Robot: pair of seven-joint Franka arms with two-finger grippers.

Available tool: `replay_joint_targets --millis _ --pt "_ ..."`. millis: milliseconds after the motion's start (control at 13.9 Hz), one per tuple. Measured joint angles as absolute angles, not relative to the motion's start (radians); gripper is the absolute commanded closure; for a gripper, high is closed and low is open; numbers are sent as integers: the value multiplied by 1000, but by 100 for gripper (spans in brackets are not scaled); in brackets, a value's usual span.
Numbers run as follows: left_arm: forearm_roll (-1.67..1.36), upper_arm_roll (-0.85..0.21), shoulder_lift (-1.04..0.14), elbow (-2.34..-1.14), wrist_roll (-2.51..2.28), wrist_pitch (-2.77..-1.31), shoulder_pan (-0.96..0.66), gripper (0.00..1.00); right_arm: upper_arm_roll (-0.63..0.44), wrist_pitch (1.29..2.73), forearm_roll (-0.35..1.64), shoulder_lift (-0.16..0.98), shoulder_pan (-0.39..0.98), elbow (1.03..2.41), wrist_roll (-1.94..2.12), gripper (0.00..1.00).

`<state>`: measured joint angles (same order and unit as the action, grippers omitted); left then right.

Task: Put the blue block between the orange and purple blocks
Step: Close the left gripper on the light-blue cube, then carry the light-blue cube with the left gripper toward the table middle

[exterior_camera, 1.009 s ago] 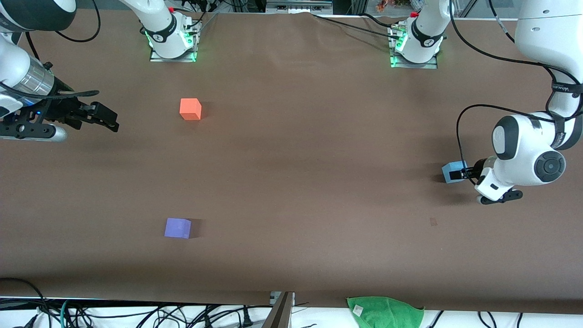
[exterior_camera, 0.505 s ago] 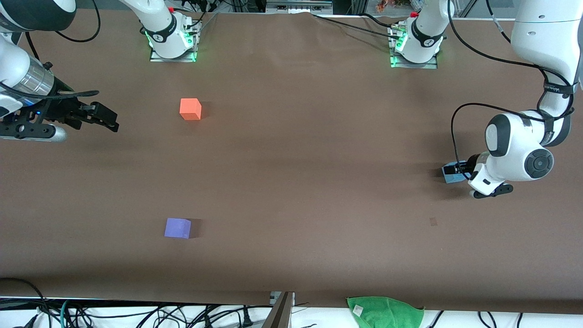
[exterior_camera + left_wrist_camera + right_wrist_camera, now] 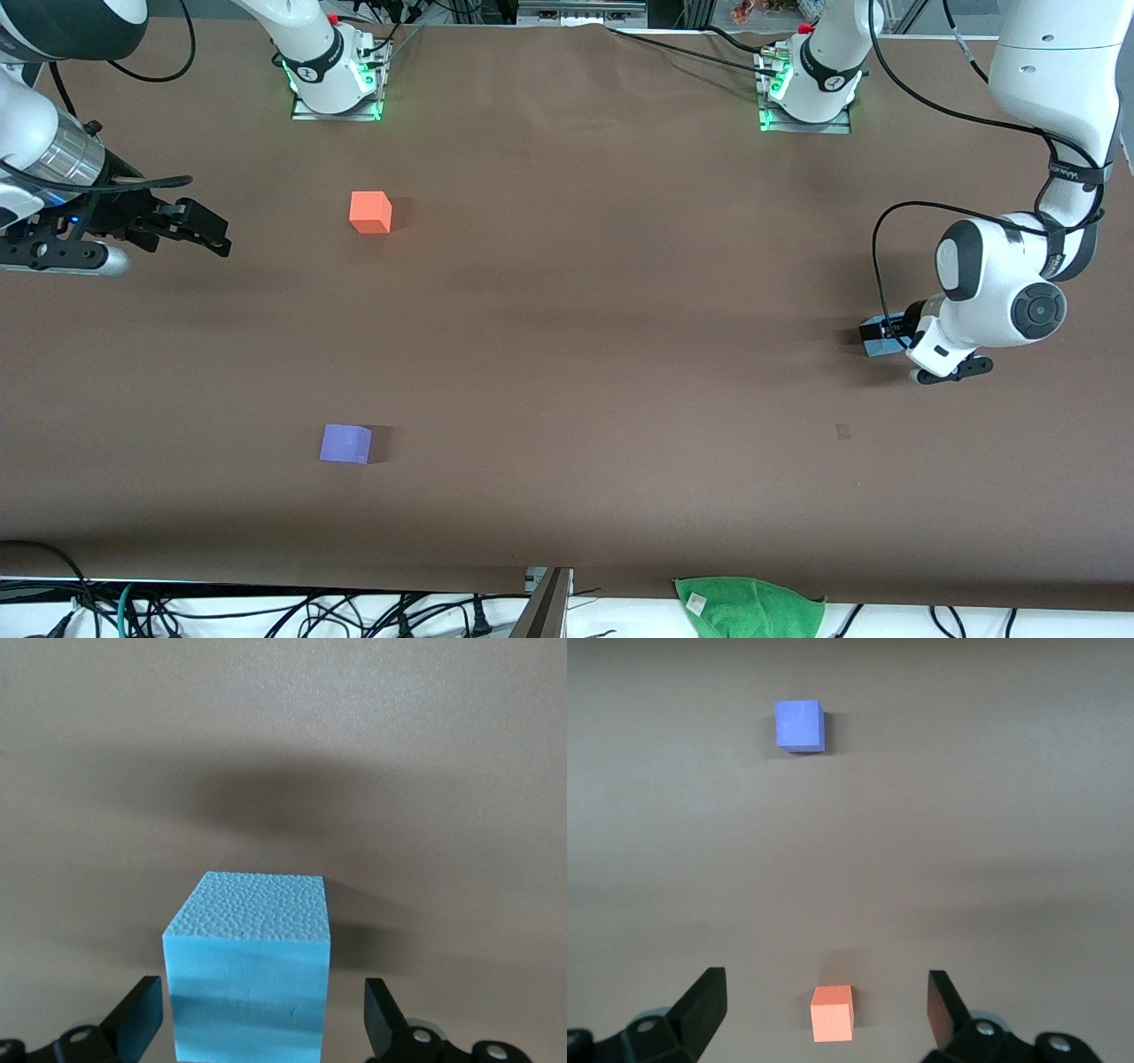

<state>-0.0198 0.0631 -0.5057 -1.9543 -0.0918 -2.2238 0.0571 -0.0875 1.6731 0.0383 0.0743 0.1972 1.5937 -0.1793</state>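
3 cubes on tabletop (image 3: 576, 292): 1 blue block (image 3: 246, 966) w/ left gripper (image 3: 261, 1014) jaws spread round it, not touching, 1 orange block (image 3: 370, 213), 1 purple block (image 3: 345, 443) nearer camera, right gripper (image 3: 208, 235) waits, jaws spread, green cloth (image 3: 749, 605) at edge.

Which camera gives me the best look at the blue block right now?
Left wrist view: the blue block is large at the lower centre, sitting between the open left claw fingers with gaps either side. In the front view it's a sliver mostly hidden by the arm. The right wrist view doesn't show it.
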Motion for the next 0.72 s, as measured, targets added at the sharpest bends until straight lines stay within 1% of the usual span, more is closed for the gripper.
replay_joint_targets --millis 72,144,216,288,432,721 --pt "-20 63 -506 -1959 -91 -2236 58 35 -88 1673 38 74 197 1594 -179 0" --pt "-20 63 -507 -1961 -90 -2242 60 45 -88 1673 38 74 197 1594 -179 0" --pt "-20 63 -507 -1962 -89 -2244 62 53 -88 1673 38 74 197 1594 -179 0" --pt "-20 63 -507 -1962 -87 -2246 64 56 -88 1673 38 74 197 1594 -179 0" --pt "-20 62 -505 -1962 -85 -2246 65 56 -88 1673 38 74 197 1594 -179 0" --pt "-20 55 -504 -1952 -81 -2258 65 54 -89 1673 38 74 196 1594 -179 0"
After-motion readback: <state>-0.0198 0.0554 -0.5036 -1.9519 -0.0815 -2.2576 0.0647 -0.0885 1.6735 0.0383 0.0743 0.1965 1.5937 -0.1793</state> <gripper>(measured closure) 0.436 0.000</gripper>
